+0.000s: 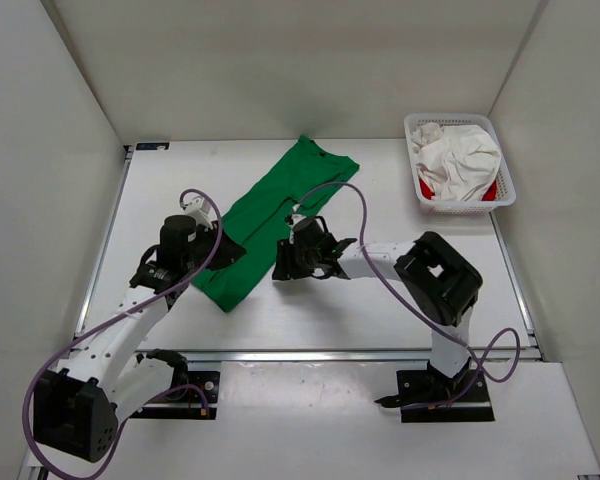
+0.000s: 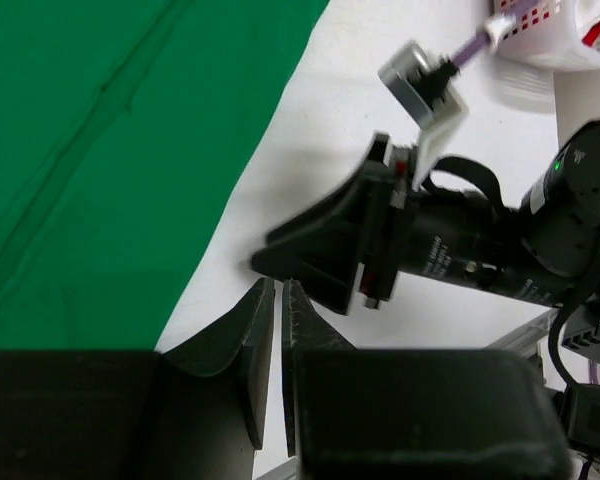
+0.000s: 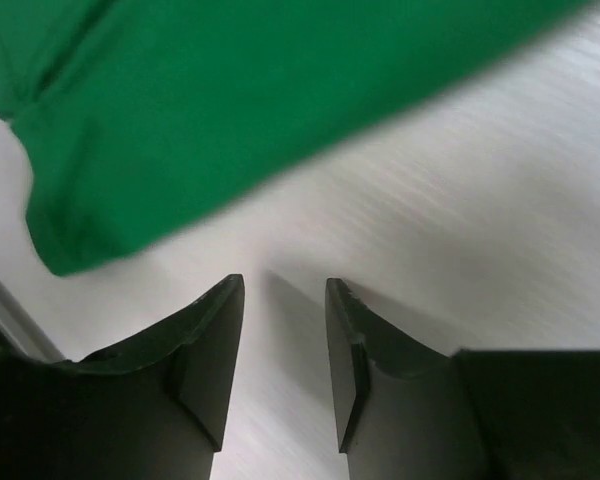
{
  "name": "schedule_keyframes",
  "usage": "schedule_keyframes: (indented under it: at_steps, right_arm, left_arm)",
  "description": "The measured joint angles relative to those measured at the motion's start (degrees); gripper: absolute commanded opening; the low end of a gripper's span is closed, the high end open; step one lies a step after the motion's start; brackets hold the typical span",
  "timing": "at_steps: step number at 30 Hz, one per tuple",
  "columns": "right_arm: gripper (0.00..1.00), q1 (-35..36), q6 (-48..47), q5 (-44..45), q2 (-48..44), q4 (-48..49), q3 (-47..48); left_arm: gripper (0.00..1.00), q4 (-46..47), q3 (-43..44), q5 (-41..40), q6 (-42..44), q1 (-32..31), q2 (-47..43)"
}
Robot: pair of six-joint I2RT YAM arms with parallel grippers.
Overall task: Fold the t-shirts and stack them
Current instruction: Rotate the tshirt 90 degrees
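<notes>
The green t-shirt (image 1: 270,215) lies folded lengthwise in a long diagonal strip on the table; it also shows in the left wrist view (image 2: 110,150) and the right wrist view (image 3: 230,90). My left gripper (image 1: 230,252) (image 2: 278,285) hovers at the strip's lower part, its jaws almost together with nothing between them. My right gripper (image 1: 280,262) (image 3: 285,285) is open and empty over bare table, just beside the shirt's right edge. Its fingers (image 2: 320,245) point toward my left gripper. The white t-shirt (image 1: 460,155) lies crumpled on the red t-shirt (image 1: 492,190) in the basket.
The white mesh basket (image 1: 507,196) stands at the table's back right corner. White walls enclose the table on three sides. Purple cables loop over both arms.
</notes>
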Motion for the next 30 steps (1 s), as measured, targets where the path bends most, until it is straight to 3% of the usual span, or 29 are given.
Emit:
schedule_keyframes:
  at_steps: [5, 7, 10, 14, 17, 20, 22, 23, 25, 30]
  right_arm:
    - [0.38, 1.68, 3.17, 0.79, 7.08, 3.69, 6.91]
    - [0.16, 1.68, 4.2, 0.57, 9.03, 5.22, 8.63]
    - [0.0, 1.09, 5.38, 0.39, 10.58, 5.62, 9.44]
    - [0.0, -1.77, 6.64, -1.38, 6.8, 8.83, 2.34]
    - [0.0, -8.02, 5.92, -4.37, -1.18, 8.13, -7.89]
    - [0.08, -16.31, 2.89, -7.3, -7.45, 2.97, -13.22]
    - [0.3, -20.98, 0.59, -7.78, -10.97, 0.04, -15.61]
    - [0.33, -22.56, -0.48, -8.28, -13.07, -1.25, -17.11]
    - [0.36, -24.15, -2.01, -9.51, -17.11, -3.48, -19.76]
    - [0.39, -22.82, -3.04, -9.62, -27.26, -7.85, -25.49]
  left_arm:
    - [0.11, -0.33, -2.16, 0.11, -0.02, -0.5, -0.04]
    - [0.11, -0.52, -2.84, 0.24, -0.04, -0.83, 0.39]
    - [0.11, -0.5, -3.23, 0.85, -0.09, -1.03, 1.4]
    - [0.13, -0.31, -3.19, 0.76, 0.07, -2.32, 3.8]
    - [0.16, -0.2, -3.17, 0.85, -0.04, -4.37, 6.97]
    - [0.24, -0.24, -3.17, 0.81, -0.17, -7.41, 9.64]
    - [0.34, -0.26, -3.23, 0.9, -0.04, -9.27, 10.95]
    - [0.36, -0.48, -3.3, 0.9, -0.07, -10.03, 11.34]
    - [0.37, -1.27, -3.37, 0.55, 0.22, -10.47, 11.5]
    - [0.54, -4.07, -4.68, -2.38, 2.32, -10.54, 11.54]
